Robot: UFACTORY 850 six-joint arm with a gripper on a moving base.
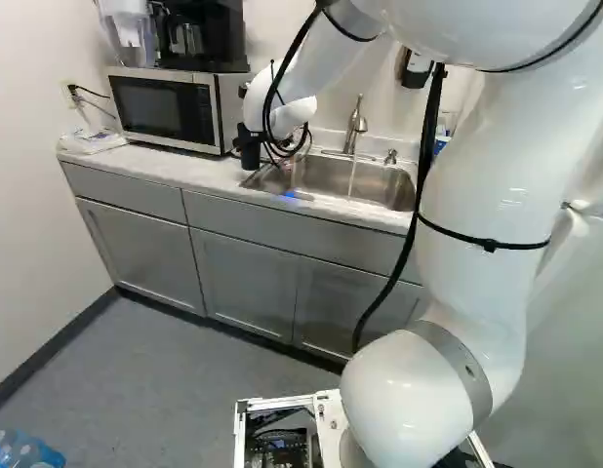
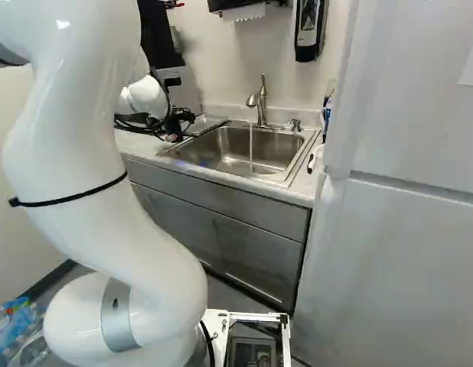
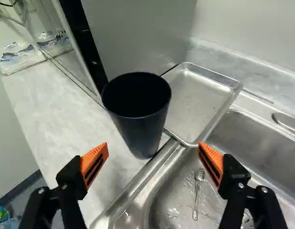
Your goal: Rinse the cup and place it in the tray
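In the left base view the gripper (image 1: 251,146) hangs over the counter at the sink's near left corner. The wrist view shows the gripper (image 3: 153,160) open, nothing between its orange pads. A dark cup (image 3: 140,124) stands upright, mouth up, just ahead of the fingers, on the counter beside the sink rim. Behind it lies the metal tray (image 3: 197,95), bare, partly over the sink's edge; the cup hides one corner. Water runs from the faucet (image 2: 261,99) into the sink (image 2: 213,153).
A spoon (image 3: 197,191) lies in the wet sink. The microwave (image 1: 170,109) stands on the counter (image 3: 47,105) next to the cup, with plastic packaging (image 3: 23,55) beyond. A soap dispenser (image 2: 309,30) hangs on the wall; a tall white fridge (image 2: 405,206) is right of the sink.
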